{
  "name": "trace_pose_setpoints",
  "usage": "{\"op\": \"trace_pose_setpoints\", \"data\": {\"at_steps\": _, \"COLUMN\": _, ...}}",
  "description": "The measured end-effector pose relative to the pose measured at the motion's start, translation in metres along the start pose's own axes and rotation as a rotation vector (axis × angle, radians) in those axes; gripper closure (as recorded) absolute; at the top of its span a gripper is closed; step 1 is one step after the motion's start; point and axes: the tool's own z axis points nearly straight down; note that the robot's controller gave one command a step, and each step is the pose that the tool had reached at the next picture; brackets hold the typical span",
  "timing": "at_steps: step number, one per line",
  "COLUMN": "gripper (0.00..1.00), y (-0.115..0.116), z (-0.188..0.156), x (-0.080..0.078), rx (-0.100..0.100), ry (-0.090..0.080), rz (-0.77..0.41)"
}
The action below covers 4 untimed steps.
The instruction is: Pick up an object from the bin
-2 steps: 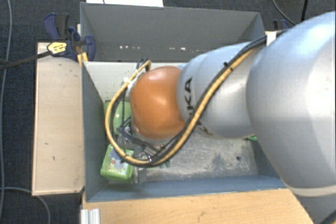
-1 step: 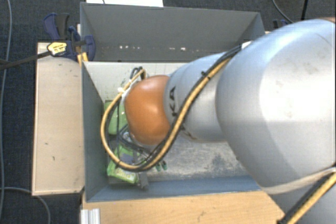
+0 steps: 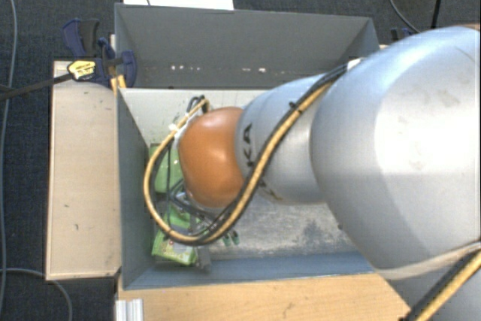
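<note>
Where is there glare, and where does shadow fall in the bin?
In the camera view, light glares off the silver arm and makes small glints on the bin's back wall; shadow lies under the orange wrist cover, among the green things at the bin's left.

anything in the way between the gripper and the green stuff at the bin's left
Nothing visible does, but the arm's orange wrist cover hangs right over the green packets by the bin's left wall and hides the gap beneath it.
</note>
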Motion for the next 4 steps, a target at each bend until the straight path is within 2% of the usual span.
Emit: {"op": "trace_pose_setpoints", "data": {"at_steps": 4, "gripper": 1.00, "y": -0.001, "z": -0.016, "x": 0.001, "rx": -0.002, "ry": -0.004, "rz": 0.006}}
